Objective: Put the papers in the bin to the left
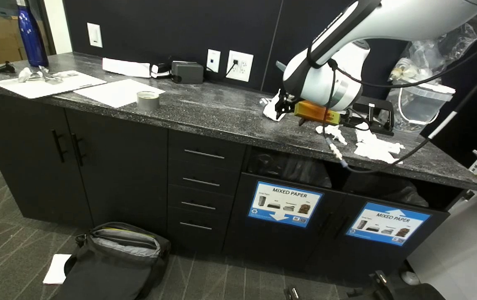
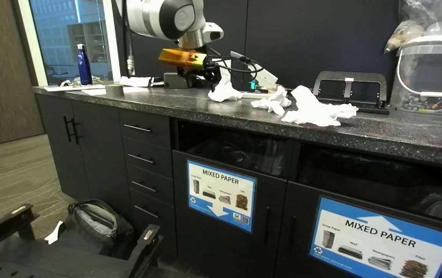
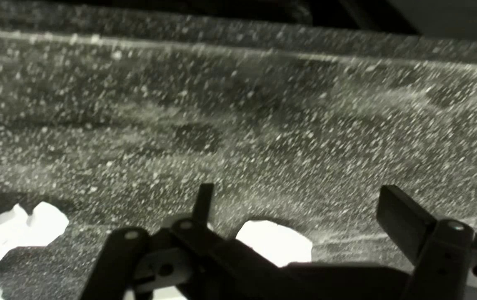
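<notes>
In an exterior view the arm (image 1: 405,21) reached in from the upper right, its white link slanting down to the left over the bench (image 1: 213,108) to a rounded joint (image 1: 300,77); from there the wrist (image 1: 340,93) sat low, close above the bench. In an exterior view an orange-yellow housing (image 2: 182,58) jutted leftward from the wrist. A dark cable (image 1: 442,126) dropped from the arm, crossed in front of the bench's edge and looped up to the right.

The end effector (image 3: 296,191) pointed down at the bench, its two fingers (image 3: 400,221) standing wide apart. The wrist view looked onto the speckled bench, its front edge running across the top, with a patch of white paper between the fingers and more at the lower left. In both exterior views the tips overlapped the edge of the nearest wad (image 2: 225,92); whether they touched it could not be told.

The papers lay crumpled on the bench in a loose row: that wad by the end effector, a smaller piece (image 2: 273,101) to its right and the largest piece (image 2: 317,110) farther right. The bin (image 2: 213,235) was beneath the bench, the left of two alike in both exterior views, a blue-bordered label (image 2: 221,196) on its front.
</notes>
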Controlling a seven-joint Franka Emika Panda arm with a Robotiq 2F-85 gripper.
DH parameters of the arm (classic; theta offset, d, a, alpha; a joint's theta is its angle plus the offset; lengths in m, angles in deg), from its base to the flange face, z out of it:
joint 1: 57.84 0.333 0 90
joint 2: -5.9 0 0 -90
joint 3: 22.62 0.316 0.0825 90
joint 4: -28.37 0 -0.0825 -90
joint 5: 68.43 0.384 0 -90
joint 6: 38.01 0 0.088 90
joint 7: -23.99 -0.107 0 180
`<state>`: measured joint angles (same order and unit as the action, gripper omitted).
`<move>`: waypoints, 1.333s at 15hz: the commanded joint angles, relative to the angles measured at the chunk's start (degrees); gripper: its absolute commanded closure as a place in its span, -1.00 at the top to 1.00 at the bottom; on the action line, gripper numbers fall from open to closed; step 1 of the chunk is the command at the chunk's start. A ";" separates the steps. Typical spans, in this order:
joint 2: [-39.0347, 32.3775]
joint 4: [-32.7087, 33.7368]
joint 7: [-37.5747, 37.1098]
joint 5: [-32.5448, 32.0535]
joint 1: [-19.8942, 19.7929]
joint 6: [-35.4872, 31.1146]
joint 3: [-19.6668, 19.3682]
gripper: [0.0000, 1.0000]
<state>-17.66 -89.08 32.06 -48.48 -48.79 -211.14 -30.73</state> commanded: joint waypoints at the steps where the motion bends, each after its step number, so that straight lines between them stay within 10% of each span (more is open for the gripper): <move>1: -9.12 14.35 2.93 3.17 -7.72 1.37 4.78 1.00; 7: -22.61 32.41 -0.85 -2.14 -15.18 2.90 12.43 1.00; 16: -39.93 56.99 -4.36 -7.03 -15.63 2.93 16.23 1.00; 17: -42.17 59.42 -4.72 -7.35 -15.23 2.25 15.98 0.50; 20: -46.88 66.32 -5.11 -8.98 -14.31 2.92 14.92 0.17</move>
<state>-57.61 -33.94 28.93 -54.95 -63.97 -209.28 -15.33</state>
